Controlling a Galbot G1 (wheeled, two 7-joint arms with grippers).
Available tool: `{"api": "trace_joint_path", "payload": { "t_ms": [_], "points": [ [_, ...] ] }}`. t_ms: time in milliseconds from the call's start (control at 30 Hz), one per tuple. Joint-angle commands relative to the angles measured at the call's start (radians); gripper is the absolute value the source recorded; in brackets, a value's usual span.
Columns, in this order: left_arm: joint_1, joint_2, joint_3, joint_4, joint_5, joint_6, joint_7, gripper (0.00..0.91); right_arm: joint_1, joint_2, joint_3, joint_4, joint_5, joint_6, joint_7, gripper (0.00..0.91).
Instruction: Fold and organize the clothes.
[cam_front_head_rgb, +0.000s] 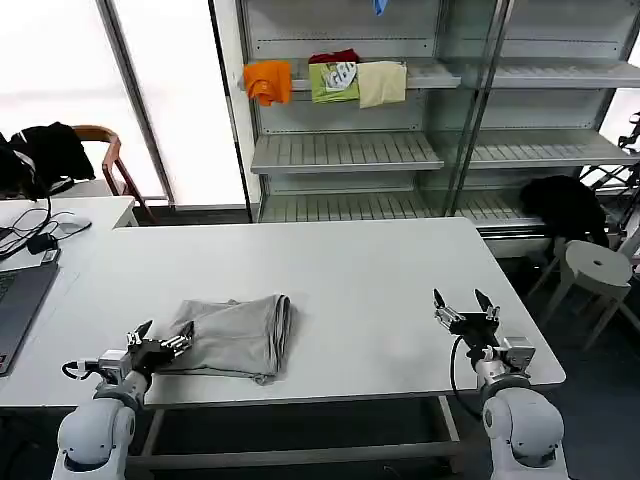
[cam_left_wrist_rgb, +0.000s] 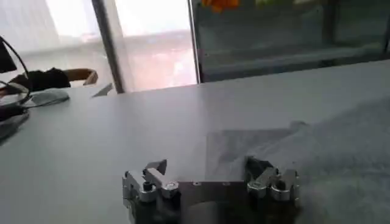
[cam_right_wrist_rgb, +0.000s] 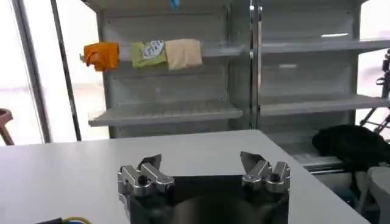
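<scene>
The clothes are one light grey T-shirt (cam_front_head_rgb: 238, 335), lying folded into a compact bundle on the white table (cam_front_head_rgb: 360, 270), near the front edge and left of centre. My left gripper (cam_front_head_rgb: 160, 338) is low at the bundle's left edge, open. In the left wrist view the left gripper (cam_left_wrist_rgb: 207, 168) has one finger on bare table and the other at the border of the grey fabric (cam_left_wrist_rgb: 323, 152). My right gripper (cam_front_head_rgb: 463, 303) stands open above bare table at the front right, well away from the shirt. The right wrist view shows the right gripper (cam_right_wrist_rgb: 201, 162) holding nothing.
A laptop (cam_front_head_rgb: 15, 300) and cables lie on the table's left end. Behind the table a metal shelf (cam_front_head_rgb: 345, 150) holds orange (cam_front_head_rgb: 268, 80), green (cam_front_head_rgb: 334, 80) and cream (cam_front_head_rgb: 382, 83) folded garments. A white stool (cam_front_head_rgb: 598, 268) and a black garment (cam_front_head_rgb: 565, 205) are at the right.
</scene>
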Motion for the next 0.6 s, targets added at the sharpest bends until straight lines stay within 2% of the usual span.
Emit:
{"api": "trace_joint_path", "payload": {
  "t_ms": [33, 600],
  "points": [
    [0.002, 0.005, -0.015, 0.033, -0.014, -0.011, 0.012, 0.020, 0.000, 0.001, 0.000, -0.005, -0.001, 0.002, 0.000, 0.907],
    [0.007, -0.012, -0.010, 0.023, -0.176, 0.065, 0.057, 0.020, -0.005, -0.004, 0.010, 0.003, 0.005, 0.004, 0.003, 0.907]
  ]
}}
